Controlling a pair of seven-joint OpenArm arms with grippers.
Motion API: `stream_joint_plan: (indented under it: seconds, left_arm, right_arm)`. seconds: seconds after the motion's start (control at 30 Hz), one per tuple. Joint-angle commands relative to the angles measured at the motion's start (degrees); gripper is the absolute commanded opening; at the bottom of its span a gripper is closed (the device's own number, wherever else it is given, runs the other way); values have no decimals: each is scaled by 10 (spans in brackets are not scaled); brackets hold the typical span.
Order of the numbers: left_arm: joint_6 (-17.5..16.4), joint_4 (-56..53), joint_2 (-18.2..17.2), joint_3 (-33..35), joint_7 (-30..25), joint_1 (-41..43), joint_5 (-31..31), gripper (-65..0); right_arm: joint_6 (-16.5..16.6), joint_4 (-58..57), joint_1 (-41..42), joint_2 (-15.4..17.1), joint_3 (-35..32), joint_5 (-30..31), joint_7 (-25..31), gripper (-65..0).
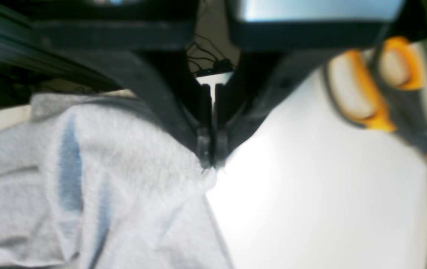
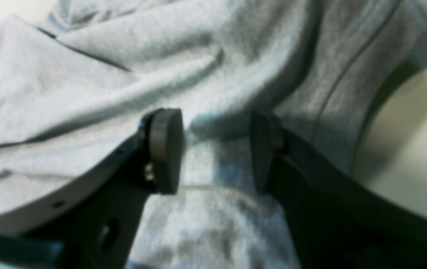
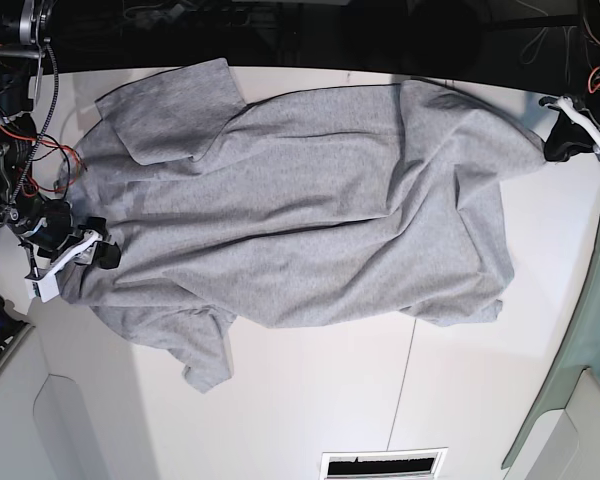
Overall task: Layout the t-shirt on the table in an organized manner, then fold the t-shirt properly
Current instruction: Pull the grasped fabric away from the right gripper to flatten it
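Observation:
The heather-grey t-shirt (image 3: pixel 300 210) lies spread and wrinkled across the white table (image 3: pixel 310 400), plain side up, with no lettering visible. My left gripper (image 3: pixel 563 143) is at the shirt's far right corner. In the left wrist view this gripper (image 1: pixel 210 162) is shut, its tips pinching the t-shirt's (image 1: pixel 105 179) edge. My right gripper (image 3: pixel 92 255) sits at the shirt's left end. In the right wrist view it (image 2: pixel 213 153) is open, its two pads (image 2: pixel 166 149) straddling a fold of the t-shirt (image 2: pixel 123 74) without clamping it.
Orange-handled scissors (image 1: pixel 366 93) lie on the table close to the left gripper. A green-grey cloth (image 3: pixel 580 350) runs along the right edge. A thin dark seam (image 3: pixel 405 370) crosses the tabletop, and a white slotted plate (image 3: pixel 383 464) sits at the near edge. Red cables (image 3: pixel 25 130) hang at far left.

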Motion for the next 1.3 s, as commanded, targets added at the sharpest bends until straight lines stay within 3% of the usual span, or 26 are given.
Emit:
stream_joint_plan:
  seconds: [0.0,0.13,0.33,0.4,0.5,0.57,0.67,0.8,0.97,1.1,1.27]
  left_arm:
    - [-7,10,-8,-7,-11,-1,-10,-650]
    - [-1,10,-8,-7,-12,-1,1,-650]
    - [73,9,-9,-7,-25,2,50,-650]
    - [74,9,-11,-7,-25,7,49,-649]
    - [77,5,-15,-7,-25,12,45,-490]
    - [78,1,-16,-7,-25,17,24,-420]
    - [78,1,-16,-7,-26,17,15,-408]
    - [78,1,-16,-7,-29,17,16,-408]
    - [78,1,-16,-7,-33,17,6,-399]
    - [78,-1,-16,5,-33,17,-9,-302]
    - [78,-38,-16,55,-52,16,7,-301]
  right_arm:
    - [4,10,13,8,4,9,11,-357]
    - [4,10,13,12,5,9,11,-357]
    - [4,10,14,11,79,9,10,-357]
    - [4,10,15,12,116,9,10,-357]
    - [4,10,14,14,163,10,-5,-357]
    - [4,10,14,19,182,17,-45,-357]
    - [7,10,10,32,201,50,-110,-357]
    - [26,19,-36,59,210,130,-149,-357]
    - [26,47,-123,66,210,139,-146,-357]
    - [26,56,-178,63,210,144,-113,-357]
    - [34,56,-194,39,209,140,-105,-357]
